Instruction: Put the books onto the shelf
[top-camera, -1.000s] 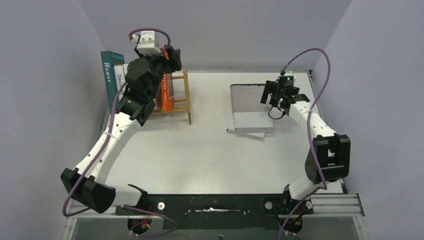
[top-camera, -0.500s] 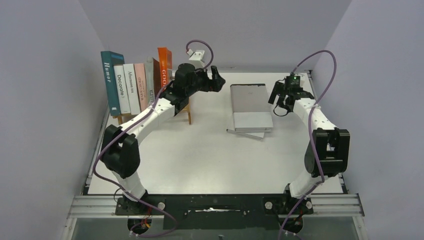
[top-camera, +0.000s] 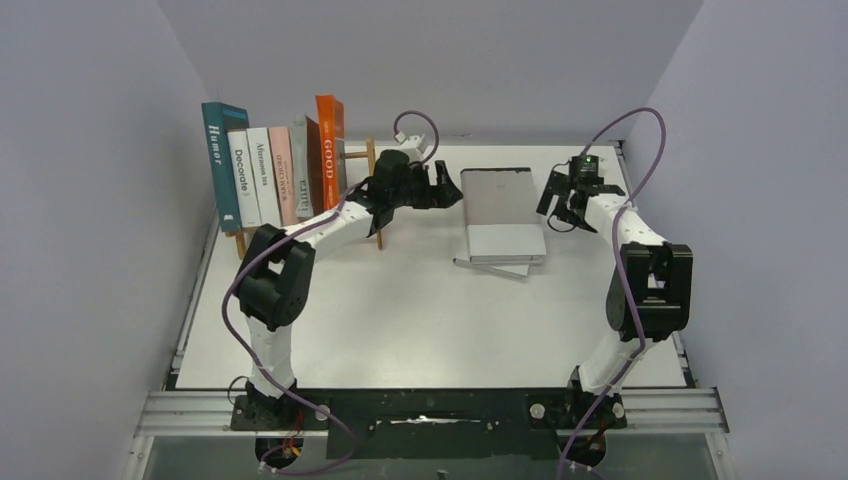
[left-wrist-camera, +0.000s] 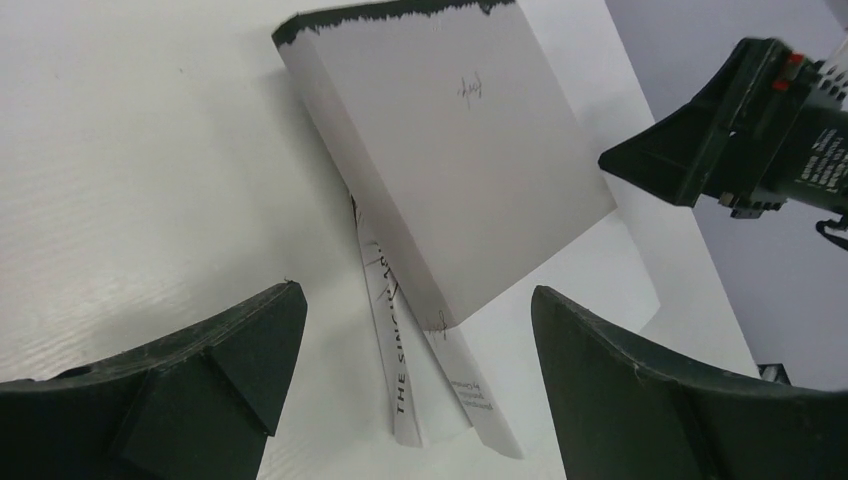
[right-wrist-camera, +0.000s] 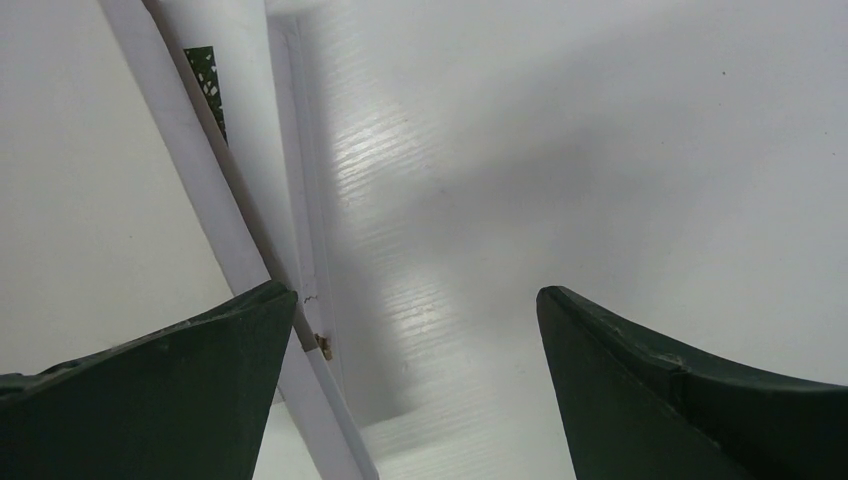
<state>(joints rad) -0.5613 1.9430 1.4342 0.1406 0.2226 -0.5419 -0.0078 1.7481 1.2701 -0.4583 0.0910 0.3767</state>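
Observation:
Several books stand upright on the wooden shelf (top-camera: 374, 196) at the back left, from the teal "Humor" (top-camera: 213, 160) to the orange "GOOD" (top-camera: 327, 150). A stack of books (top-camera: 503, 212) lies flat at the back centre-right. Its top one is a grey-white book (left-wrist-camera: 450, 150), lying over thin white ones (left-wrist-camera: 398, 350). My left gripper (top-camera: 452, 190) (left-wrist-camera: 415, 310) hangs open just left of the stack, holding nothing. The right gripper (top-camera: 558, 210) (right-wrist-camera: 415, 300) is open beside the stack's right edge (right-wrist-camera: 215, 200). A green leaf pattern (right-wrist-camera: 205, 80) shows there.
The left arm stretches across the front of the shelf's right end post. Grey walls close in the table (top-camera: 400, 300) at the back and both sides. The right gripper's body (left-wrist-camera: 740, 140) shows beyond the stack in the left wrist view.
The left gripper has let go at the shelf, leaving the orange book standing there, and swung right to the flat stack. The right gripper has shifted slightly right.

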